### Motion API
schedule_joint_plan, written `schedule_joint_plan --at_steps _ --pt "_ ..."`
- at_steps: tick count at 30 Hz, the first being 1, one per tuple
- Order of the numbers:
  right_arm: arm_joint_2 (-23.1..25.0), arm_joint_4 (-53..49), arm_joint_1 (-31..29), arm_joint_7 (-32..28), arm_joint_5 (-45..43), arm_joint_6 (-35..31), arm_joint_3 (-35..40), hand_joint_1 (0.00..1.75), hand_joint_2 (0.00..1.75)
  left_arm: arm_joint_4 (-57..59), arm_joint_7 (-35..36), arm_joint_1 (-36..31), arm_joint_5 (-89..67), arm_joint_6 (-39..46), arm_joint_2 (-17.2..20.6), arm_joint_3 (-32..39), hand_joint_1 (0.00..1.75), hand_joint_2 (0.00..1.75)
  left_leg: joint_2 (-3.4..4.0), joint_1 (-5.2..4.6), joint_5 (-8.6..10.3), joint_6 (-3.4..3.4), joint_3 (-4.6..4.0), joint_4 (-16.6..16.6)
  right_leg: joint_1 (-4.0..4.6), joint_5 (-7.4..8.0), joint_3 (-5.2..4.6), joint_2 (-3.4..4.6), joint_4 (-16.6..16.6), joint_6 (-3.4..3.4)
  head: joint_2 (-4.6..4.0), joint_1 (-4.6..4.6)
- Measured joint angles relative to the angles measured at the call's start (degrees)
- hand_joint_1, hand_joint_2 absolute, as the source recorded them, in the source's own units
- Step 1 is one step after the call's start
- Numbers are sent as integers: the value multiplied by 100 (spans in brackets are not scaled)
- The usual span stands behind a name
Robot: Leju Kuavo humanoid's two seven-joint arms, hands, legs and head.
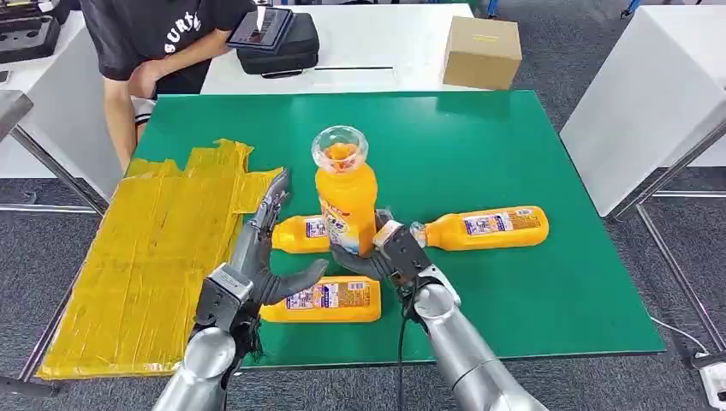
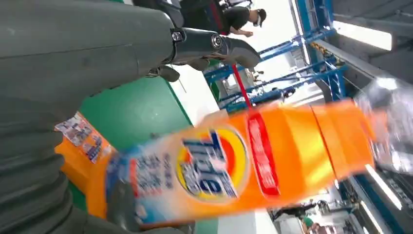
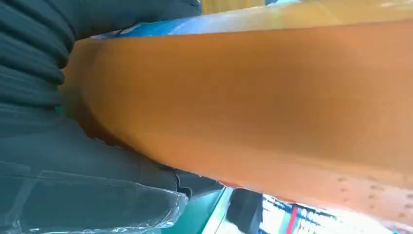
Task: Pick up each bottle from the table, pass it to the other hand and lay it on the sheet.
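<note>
My right hand (image 1: 389,253) grips an orange bottle (image 1: 345,193) by its lower part and holds it upright above the green table (image 1: 531,137), its clear cap on top. The same bottle (image 3: 253,107) lies close against the right hand (image 3: 48,146) in the right wrist view. My left hand (image 1: 261,248) is open just left of the bottle, fingers stretched out and thumb reaching toward it. The left wrist view shows the labelled bottle (image 2: 243,161) beyond the left hand (image 2: 73,58). Three more orange bottles lie on the table: one (image 1: 300,234) behind the held bottle, one (image 1: 330,300) near the front, one (image 1: 488,228) to the right. The yellow sheet (image 1: 145,257) covers the table's left end.
A person (image 1: 154,43) stands at the far left corner of the table. On the white table behind are a black bag (image 1: 282,43) and a cardboard box (image 1: 482,51). Another white table (image 1: 651,94) stands to the right.
</note>
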Motion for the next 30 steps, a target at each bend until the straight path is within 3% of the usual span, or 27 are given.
schedule_joint_plan --at_steps 24,30 --pt "544 1195 -654 -133 833 -750 846 175 175 9 35 -155 376 192 26 219 0 175 0 1 0 0 -2 0 1 0 -5 0 0 -1 0 0" --pt "643 1556 -748 -155 1078 -1115 1021 175 175 171 822 -239 995 -475 63 376 0 175 -1 1 0 0 -2 0 0 0 -5 -1 0 -1 0 0"
